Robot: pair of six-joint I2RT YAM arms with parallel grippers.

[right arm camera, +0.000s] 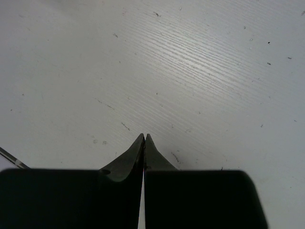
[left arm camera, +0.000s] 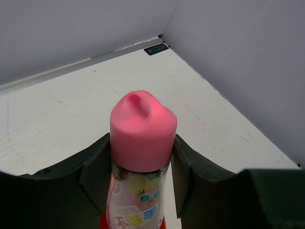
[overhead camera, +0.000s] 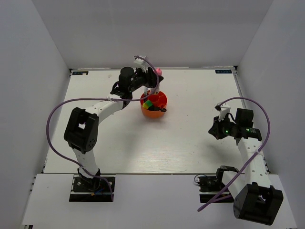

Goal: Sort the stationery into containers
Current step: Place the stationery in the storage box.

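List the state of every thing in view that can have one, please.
pink-capped tube: upright, capped, gripped.
left tool: shut on the pink-capped tube.
right tool: shut, empty.
organiser: upright, partly filled.

Bright, even light from above fills the white enclosure; the table [overhead camera: 190, 138] carries only faint, soft shadows. The right wrist view shows a pale sheen on crisp woodgrain, the right gripper [right arm camera: 144, 139] a black silhouette. The pink-capped tube [left arm camera: 142, 138] looks slightly soft.
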